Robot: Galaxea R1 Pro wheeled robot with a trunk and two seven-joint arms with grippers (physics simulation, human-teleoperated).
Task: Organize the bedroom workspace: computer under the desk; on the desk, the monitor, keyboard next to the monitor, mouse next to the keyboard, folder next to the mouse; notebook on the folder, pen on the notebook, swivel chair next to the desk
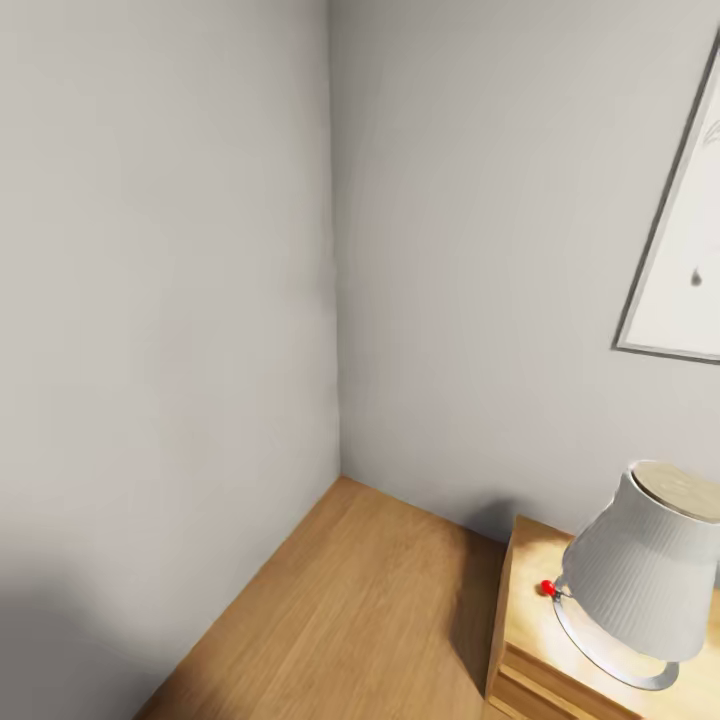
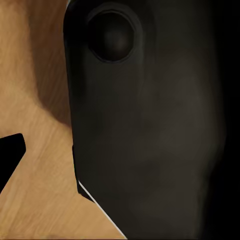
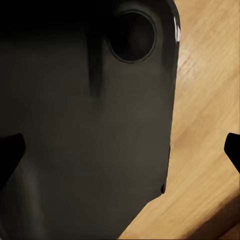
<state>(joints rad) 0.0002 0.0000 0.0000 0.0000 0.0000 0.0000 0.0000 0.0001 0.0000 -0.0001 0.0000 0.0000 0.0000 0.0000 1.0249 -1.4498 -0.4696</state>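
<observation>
None of the desk items, the chair or the desk are in sight. In the left wrist view one dark fingertip (image 2: 11, 154) of my left gripper (image 2: 120, 155) sits at the frame's edge over wooden floor, and the other is lost against my dark body (image 2: 150, 125). My right gripper (image 3: 121, 149) is open, a fingertip (image 3: 10, 150) at each side and nothing between them.
The head view faces a room corner of grey walls (image 1: 160, 300) above a wooden floor (image 1: 350, 600). A wooden nightstand (image 1: 530, 650) at the lower right carries a white lamp (image 1: 640, 580) with a small red knob (image 1: 548, 588). A framed picture (image 1: 680, 260) hangs on the right wall.
</observation>
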